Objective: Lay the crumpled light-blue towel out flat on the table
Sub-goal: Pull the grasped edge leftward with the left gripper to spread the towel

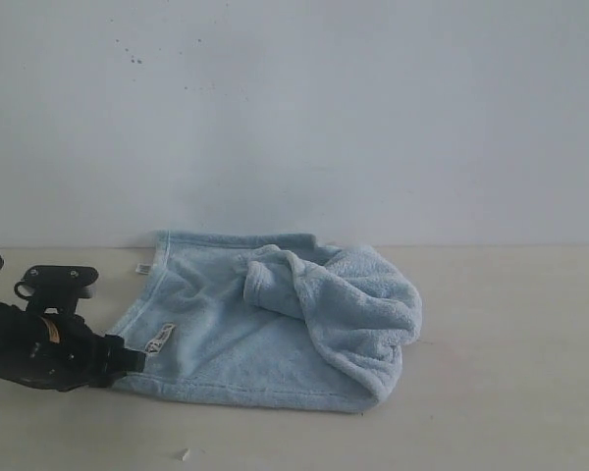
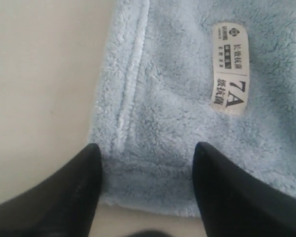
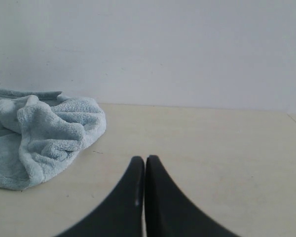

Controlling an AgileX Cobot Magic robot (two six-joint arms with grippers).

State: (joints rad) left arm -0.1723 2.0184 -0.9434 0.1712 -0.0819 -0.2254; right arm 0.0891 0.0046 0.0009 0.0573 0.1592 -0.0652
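Lowest in the exterior view, a small white fleck (image 1: 185,454) is lying on the pale beige table (image 1: 510,392), near the left gripper (image 1: 130,359) and apart from it. That black gripper is sitting low at the table, its tip touching the near corner of the light-blue towel (image 1: 275,334), which is stretching away from it toward the white wall (image 1: 324,118). The part of the cloth next to the gripper is lying fairly flat, while the far side is bunching into a thick folded heap. A white tag (image 1: 159,339) is showing just beyond the gripper's tip. In the left wrist view, the left gripper (image 2: 148,145) is standing released, its two dark fingers (image 2: 64,197) spread wide with the towel (image 2: 177,123) corner lying between them, not pinched. A stitched hem (image 2: 133,74) is running away from the finger on the bare-table side, and the tag (image 2: 229,69), printed "7A", is lying beyond the other finger. In the right wrist view, the right gripper (image 3: 144,159) is hanging clenched, its fingers pressing together on nothing, above bare table (image 3: 212,148). The crumpled towel (image 3: 44,133) is lying well off to one side of it, near the wall.
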